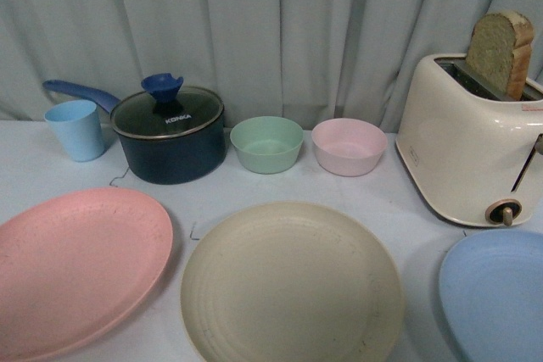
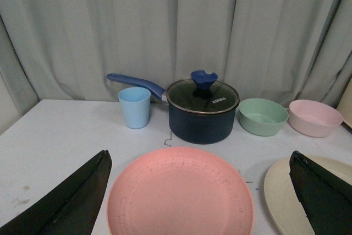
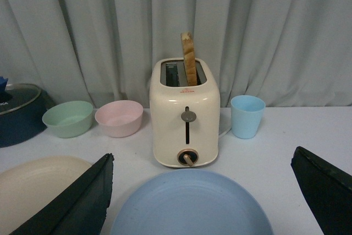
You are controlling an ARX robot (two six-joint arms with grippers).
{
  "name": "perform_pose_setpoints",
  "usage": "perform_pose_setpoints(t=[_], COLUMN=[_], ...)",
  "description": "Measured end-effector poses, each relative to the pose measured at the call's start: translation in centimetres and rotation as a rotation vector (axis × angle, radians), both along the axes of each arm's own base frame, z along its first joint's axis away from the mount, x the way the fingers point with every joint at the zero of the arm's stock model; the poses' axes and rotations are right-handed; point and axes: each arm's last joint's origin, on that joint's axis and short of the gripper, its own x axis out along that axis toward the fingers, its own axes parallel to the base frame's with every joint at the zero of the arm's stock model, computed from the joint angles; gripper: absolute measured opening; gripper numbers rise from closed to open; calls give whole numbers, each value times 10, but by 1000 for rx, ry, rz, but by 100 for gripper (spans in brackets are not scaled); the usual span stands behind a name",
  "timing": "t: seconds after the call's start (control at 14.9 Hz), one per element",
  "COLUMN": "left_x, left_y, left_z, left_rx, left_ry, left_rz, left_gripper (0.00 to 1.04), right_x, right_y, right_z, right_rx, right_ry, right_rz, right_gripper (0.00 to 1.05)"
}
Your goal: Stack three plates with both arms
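- Your left gripper (image 2: 199,157) is spread wide with nothing between its fingers and is pointed at the pink plate (image 1: 76,269). Your right gripper (image 3: 203,155) is likewise released and empty, facing the blue plate (image 1: 496,294). Neither arm shows in the front view.
- Take the beige plate (image 1: 288,286) as the dial's centre: the pink plate lies at 9 o'clock and the blue one at 3 o'clock. All three rest flat on the table (image 1: 34,175), apart from each other, and none is stacked yet.
- Expect trouble at the pickup. The rims sit low on the table, so a finger that comes in too high will likely skate over the edge and shove the plate instead of catching it.
- A shoved pink plate would head toward 11 o'clock. The saucepan (image 1: 170,146) with its glass lid stands there, with a light blue cup (image 1: 76,129) just beside it.
- The blue plate's far rim is near the toaster (image 1: 467,150) at 2 o'clock. A push or a wide swing there could knock the toaster or its slice of bread (image 1: 501,52).
- If you bring both arms over the beige plate together, they could clash, so I'd send one at a time.
- A plate held only by its rim may tilt and slip, landing off-centre on the stack.
- At 12 o'clock the green bowl (image 1: 266,143) and pink bowl (image 1: 348,146) sit well back in front of the curtain (image 1: 280,31), so they look less at risk.
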Motion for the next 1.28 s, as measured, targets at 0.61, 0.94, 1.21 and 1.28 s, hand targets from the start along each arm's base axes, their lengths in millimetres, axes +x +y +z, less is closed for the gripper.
perform_pose_setpoints(t=[0.61, 0.94, 1.21, 1.28], left_x=[0, 0, 0, 0], left_y=[0, 0, 0, 0], left_z=[0, 0, 0, 0], left_rx=[0, 0, 0, 0], left_ry=[0, 0, 0, 0], left_rz=[0, 0, 0, 0], left_gripper=[98, 98, 98, 98], right_x=[0, 0, 0, 0], right_y=[0, 0, 0, 0], right_z=[0, 0, 0, 0], right_rx=[0, 0, 0, 0], right_ry=[0, 0, 0, 0], right_rz=[0, 0, 0, 0], right_gripper=[98, 98, 98, 98])
